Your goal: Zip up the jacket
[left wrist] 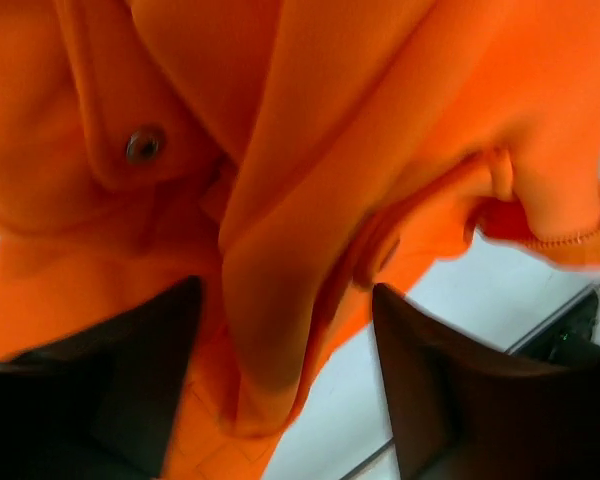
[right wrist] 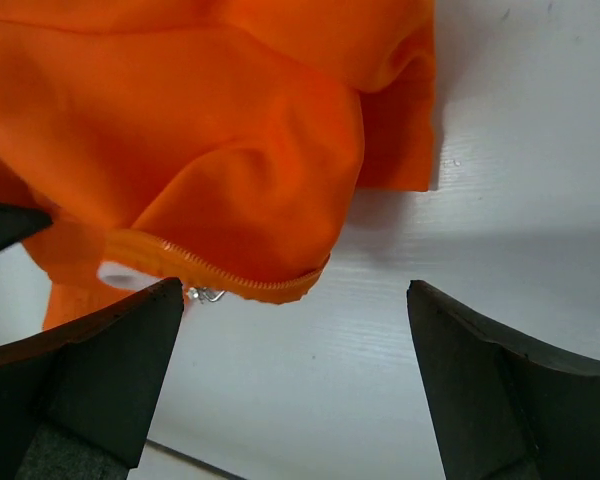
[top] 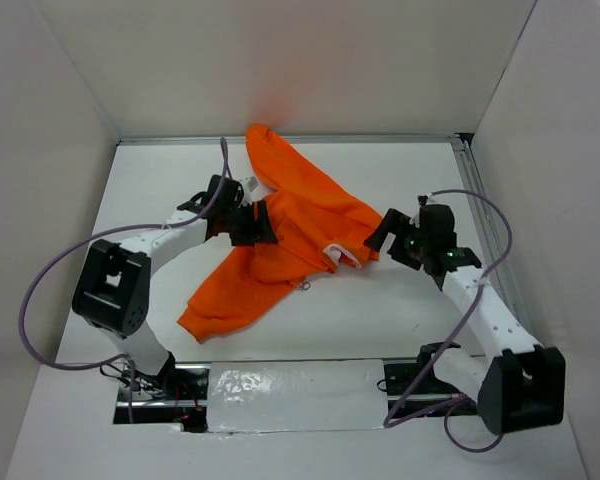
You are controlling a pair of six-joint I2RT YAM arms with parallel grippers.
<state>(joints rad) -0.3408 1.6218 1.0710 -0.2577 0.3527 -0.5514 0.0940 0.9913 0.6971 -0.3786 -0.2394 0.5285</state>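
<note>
- Two arms flank a single bright orange jacket (top: 300, 230), which lies crumpled on the white table (top: 380, 320) a little beyond the middle, between my grippers.
- From above, one sleeve (top: 270, 155) runs toward the far wall. The other sleeve (top: 225, 305) trails to the near left, with its cuff flat on the table.
- The body is bunched and folded over itself. A sliver of pale lining (top: 345, 255) shows at its right edge.
- My left gripper (top: 248, 222) sits on the jacket's left side. On its wrist camera the fingers (left wrist: 130, 400) stand wide apart with a thick fold of orange cloth lying between them. I see no pinch on that fold.
- A dull metal snap (left wrist: 145, 144) sits on a pocket flap just beyond that fold.
- My right gripper (top: 385, 238) is just off the jacket's right edge, and its jaws are spread as far as they go. Only bare table lies between its pads (right wrist: 510, 380), and the cloth starts just ahead of them.
- On the right wrist camera a curled hem carries the zipper tape (right wrist: 220, 272), orange with pale teeth, as a loose edge on its own.
- A small silvery pull (right wrist: 207, 293) hangs under that edge, close to the finger on the left of that view.
</note>
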